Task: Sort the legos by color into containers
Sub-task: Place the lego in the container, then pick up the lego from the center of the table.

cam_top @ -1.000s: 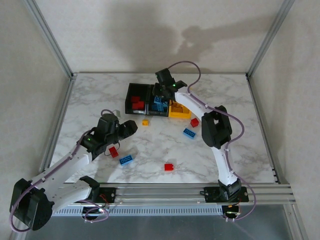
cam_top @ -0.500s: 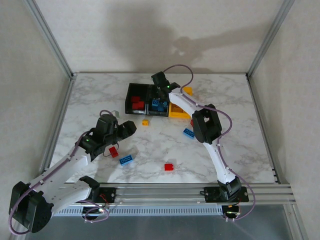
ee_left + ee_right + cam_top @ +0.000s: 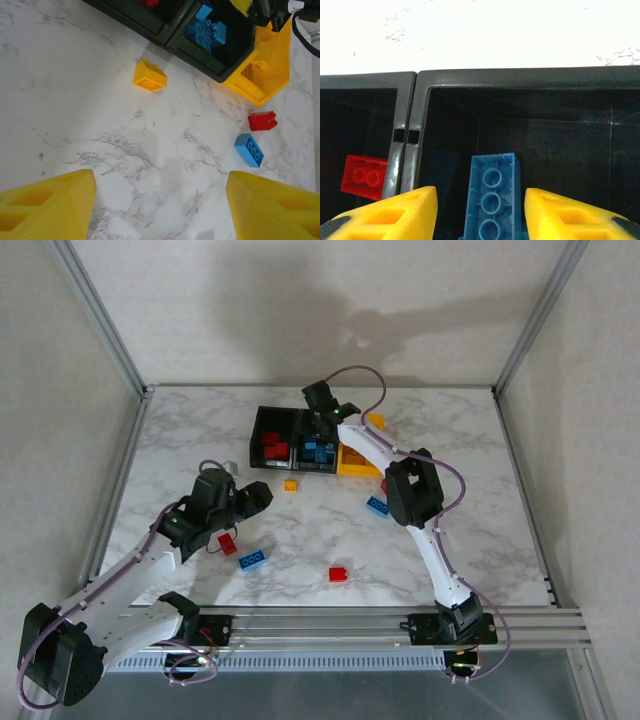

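Blue brick [image 3: 491, 205] — studs down — is inside the black bin [image 3: 520, 80].

A white marble-veined table [image 3: 180, 455] sits inside pale textured walls [image 3: 250, 310] framed by aluminium posts [image 3: 100, 315].

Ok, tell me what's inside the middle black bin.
Blue legos lie in the middle black bin, one long studs-down one between the right gripper fingers. Those fingers hide the bin's near floor.

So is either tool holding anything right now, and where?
Nothing is held: left tool open over marble table; right tool parted around the blue lego, a gap showing.
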`<state>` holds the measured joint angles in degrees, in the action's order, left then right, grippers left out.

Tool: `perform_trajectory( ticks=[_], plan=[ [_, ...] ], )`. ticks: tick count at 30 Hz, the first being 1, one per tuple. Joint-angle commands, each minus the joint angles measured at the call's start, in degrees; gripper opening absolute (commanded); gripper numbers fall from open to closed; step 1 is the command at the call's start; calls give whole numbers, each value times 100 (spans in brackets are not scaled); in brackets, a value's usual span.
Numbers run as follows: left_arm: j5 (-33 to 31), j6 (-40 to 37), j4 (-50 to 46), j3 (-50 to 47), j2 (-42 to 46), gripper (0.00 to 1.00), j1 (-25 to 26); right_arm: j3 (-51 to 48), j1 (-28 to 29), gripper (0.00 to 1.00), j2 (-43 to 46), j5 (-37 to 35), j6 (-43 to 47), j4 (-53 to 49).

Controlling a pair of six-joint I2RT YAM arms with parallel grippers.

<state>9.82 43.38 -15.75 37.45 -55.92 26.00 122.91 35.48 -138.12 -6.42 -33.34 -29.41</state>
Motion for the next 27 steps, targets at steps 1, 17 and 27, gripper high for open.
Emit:
perform_trajectory(
  ticks=[1,17,27],
  plan=[
    [-7,53,-154,-45,150,70,-60,-265,193,49,716,-194,214,33],
    [-260,-151,-303,187,-238,70,-21,-3976,769,59,3499,-171,300,879],
    [-607,-589,-253,866,-1410,64,335,-6082,817,59,5026,-167,-357,1424]
  ],
)
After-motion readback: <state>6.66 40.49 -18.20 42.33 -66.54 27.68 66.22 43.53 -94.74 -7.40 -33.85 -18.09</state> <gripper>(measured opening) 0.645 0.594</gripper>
